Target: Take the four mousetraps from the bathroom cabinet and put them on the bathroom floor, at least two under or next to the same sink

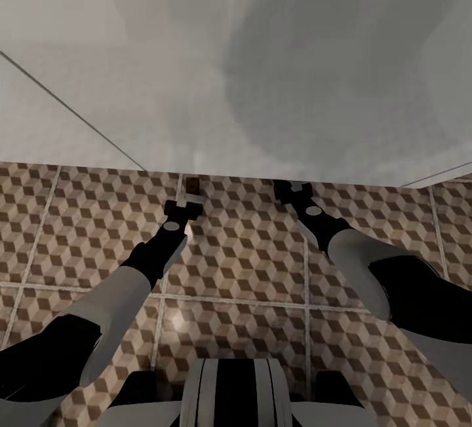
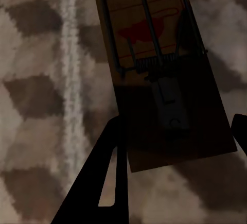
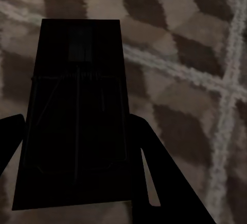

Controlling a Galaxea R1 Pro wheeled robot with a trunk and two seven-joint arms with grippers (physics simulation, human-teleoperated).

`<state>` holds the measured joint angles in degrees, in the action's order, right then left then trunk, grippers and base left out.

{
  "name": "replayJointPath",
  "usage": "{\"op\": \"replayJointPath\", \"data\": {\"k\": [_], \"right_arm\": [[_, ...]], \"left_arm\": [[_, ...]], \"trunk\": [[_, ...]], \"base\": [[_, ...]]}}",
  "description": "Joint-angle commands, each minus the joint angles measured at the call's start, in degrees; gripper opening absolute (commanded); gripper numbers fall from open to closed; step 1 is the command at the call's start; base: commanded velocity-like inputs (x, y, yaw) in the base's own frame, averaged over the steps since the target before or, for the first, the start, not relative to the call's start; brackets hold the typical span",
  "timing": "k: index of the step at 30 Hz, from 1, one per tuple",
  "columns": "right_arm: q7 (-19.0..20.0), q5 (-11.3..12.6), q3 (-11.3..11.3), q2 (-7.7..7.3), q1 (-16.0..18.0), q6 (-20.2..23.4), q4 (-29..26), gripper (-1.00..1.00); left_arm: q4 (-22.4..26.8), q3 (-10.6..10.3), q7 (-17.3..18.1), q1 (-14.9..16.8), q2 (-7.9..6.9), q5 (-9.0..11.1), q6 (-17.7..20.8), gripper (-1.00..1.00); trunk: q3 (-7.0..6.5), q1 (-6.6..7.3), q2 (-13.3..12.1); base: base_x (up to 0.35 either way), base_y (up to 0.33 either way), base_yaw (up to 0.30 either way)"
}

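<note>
Head view: my left gripper [image 1: 190,202] pinches mousetrap [image 1: 193,185] above bathroom floor [image 1: 78,230], just before white underside [image 1: 262,73] overhead. My right gripper [image 1: 290,190] reaches beside it, jaw state unclear here.

Left wrist view: fingers [image 2: 103,183] clamp trap board, red mark visible.

Right wrist view: second mousetrap [image 3: 77,116], in shadow, pinched between my fingers [image 3: 154,183] over tiles.

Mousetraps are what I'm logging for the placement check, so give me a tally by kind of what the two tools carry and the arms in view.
Mousetraps: 2, one in the left tool, one, dark in shadow, in the right tool
Tools: 2, left and right
Total: 4
</note>
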<state>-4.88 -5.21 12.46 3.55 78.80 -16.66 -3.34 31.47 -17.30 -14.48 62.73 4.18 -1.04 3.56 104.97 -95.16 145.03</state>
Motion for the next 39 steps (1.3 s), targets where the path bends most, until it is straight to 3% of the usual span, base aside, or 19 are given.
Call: {"op": "replayJointPath", "data": {"k": [1,8,9,19,39], "right_arm": [[-0.4,-0.41,0.19,0.03,0.04,-0.13,0.09,-1.0],[-0.4,-0.41,0.19,-0.02,0.04,-0.13,0.09,-1.0],[-0.4,-0.41,0.19,-0.03,0.04,-0.13,0.09,-1.0],[-0.4,-0.41,0.19,-0.06,0.04,-0.13,0.09,-1.0],[-0.4,-0.41,0.19,-0.13,0.04,-0.13,0.09,-1.0]], "left_arm": [[0.05,-0.36,-0.54,0.02,-0.05,-0.19,0.4,-1.0],[0.0,-0.38,-0.55,0.02,-0.05,-0.18,0.4,-1.0],[0.0,-0.41,-0.53,0.02,-0.05,-0.19,0.4,1.0],[0.0,-2.54,-0.55,0.02,-0.09,-0.19,0.31,1.0],[0.0,-2.81,-0.55,0.02,-0.13,-0.19,0.31,1.0]], "trunk": [[0.03,0.01,0.01],[0.03,0.01,0.01],[0.03,0.01,0.01],[0.03,0.01,0.01],[0.03,0.01,0.01]], "base": [[0.0,0.0,0.0],[0.0,0.0,0.0],[0.0,0.0,0.0],[0.0,0.0,0.0],[0.0,0.0,0.0]]}}
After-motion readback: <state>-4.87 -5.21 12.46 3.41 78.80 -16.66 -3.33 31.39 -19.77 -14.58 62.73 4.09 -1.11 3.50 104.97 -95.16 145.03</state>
